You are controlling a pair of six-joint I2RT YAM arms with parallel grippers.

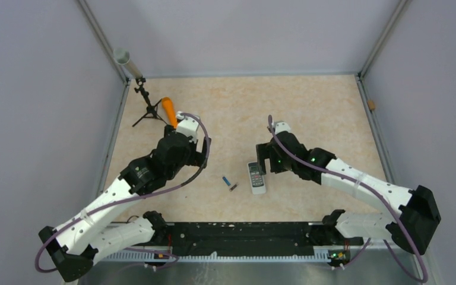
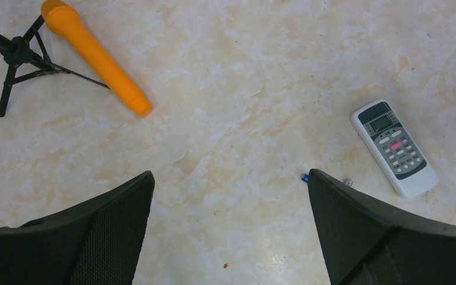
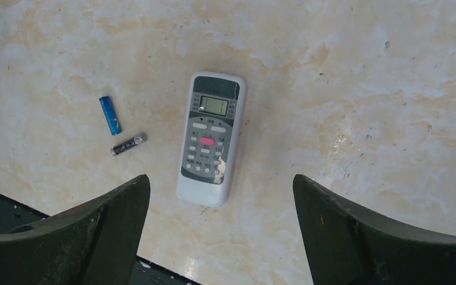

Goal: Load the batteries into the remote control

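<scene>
remote control [image 3: 211,139]: face up on surface [image 3: 362,89]. blue battery [image 3: 110,115], dark battery [image 3: 129,144]: lying near it. left end effector [image 2: 230,174]: fingers apart, empty. right end effector [image 3: 221,178]: likewise, over the remote control.

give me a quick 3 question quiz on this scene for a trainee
1. True or false: the remote control lies buttons up.
2. Which battery lies nearer the remote control? A blue, B dark, C neither, both touch it.
3. Fill in: the left gripper and right gripper are both ___, holding nothing.
Key: 1 true; 2 B, the dark battery; 3 open.
</scene>
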